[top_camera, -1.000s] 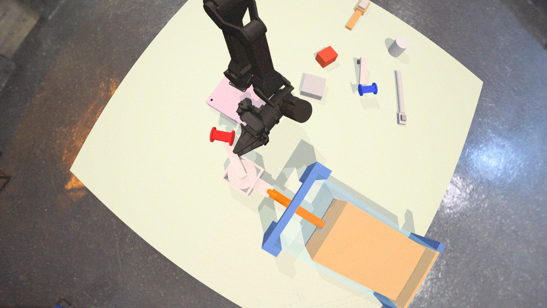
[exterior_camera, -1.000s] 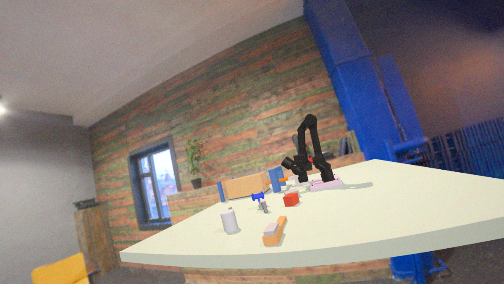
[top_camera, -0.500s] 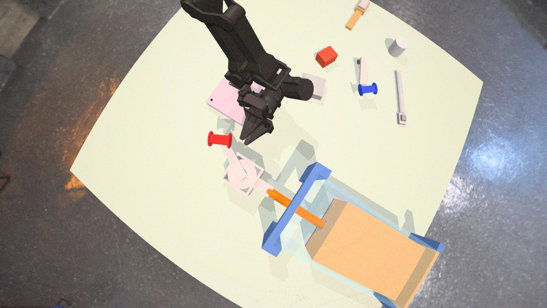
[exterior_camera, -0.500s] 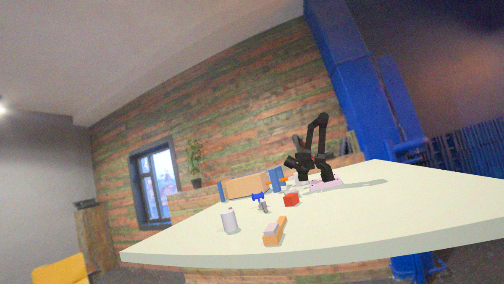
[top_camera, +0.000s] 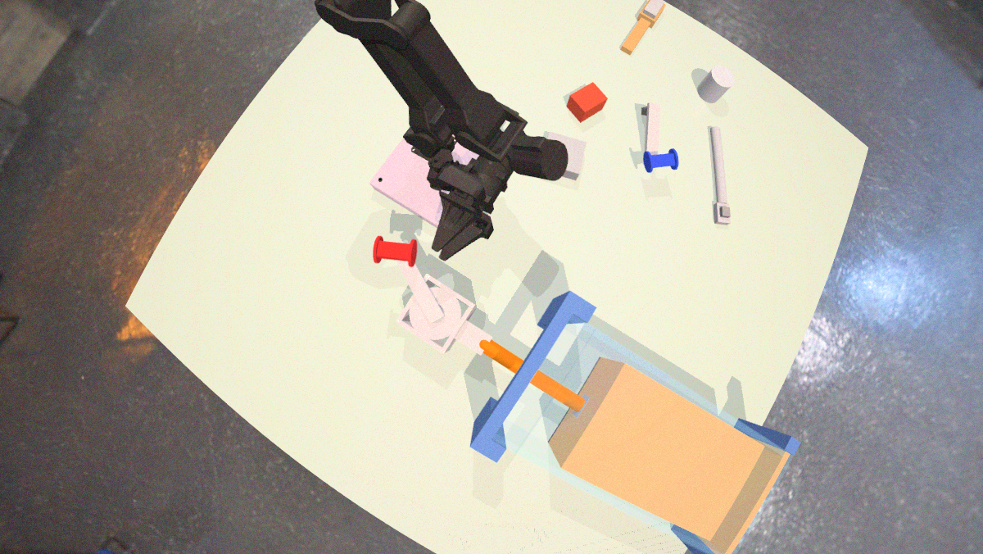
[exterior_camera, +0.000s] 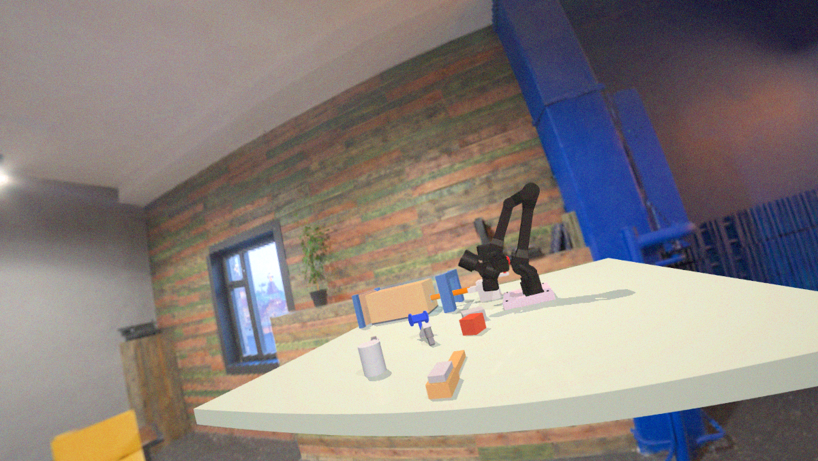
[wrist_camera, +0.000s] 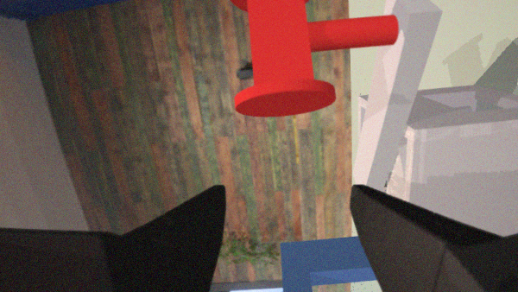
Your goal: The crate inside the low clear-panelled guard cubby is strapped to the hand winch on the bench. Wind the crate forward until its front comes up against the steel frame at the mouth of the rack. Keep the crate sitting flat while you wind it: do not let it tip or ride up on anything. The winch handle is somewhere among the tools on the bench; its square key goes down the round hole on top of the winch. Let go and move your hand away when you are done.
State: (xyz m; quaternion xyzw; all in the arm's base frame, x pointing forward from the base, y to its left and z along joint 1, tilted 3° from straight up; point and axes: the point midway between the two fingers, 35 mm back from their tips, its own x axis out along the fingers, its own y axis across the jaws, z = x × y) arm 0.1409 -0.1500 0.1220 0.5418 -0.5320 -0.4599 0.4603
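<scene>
While the jaws point(top_camera: 438, 253) stand open, the crate point(top_camera: 677, 447) point(exterior_camera: 399, 301) sits back from the frame point(top_camera: 527, 374) point(exterior_camera: 446, 291)

We see the pale bench point(top_camera: 274, 330) point(exterior_camera: 658, 343) filling the middle of the top view — red block point(top_camera: 586, 102) point(exterior_camera: 472, 324) and grey cylinder point(top_camera: 716, 84) point(exterior_camera: 372, 359) at upper right, the winch point(top_camera: 440, 320) point(exterior_camera: 489, 292) near centre, the blue-framed rack point(top_camera: 536, 375) point(exterior_camera: 444, 294) at lower right.

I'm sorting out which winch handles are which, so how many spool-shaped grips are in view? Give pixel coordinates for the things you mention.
2. The red grip point(top_camera: 395, 251) point(wrist_camera: 282, 47) is on the crank arm over the winch; the blue grip point(top_camera: 660, 160) point(exterior_camera: 418, 318) is on the loose crank among the bench tools.
</scene>
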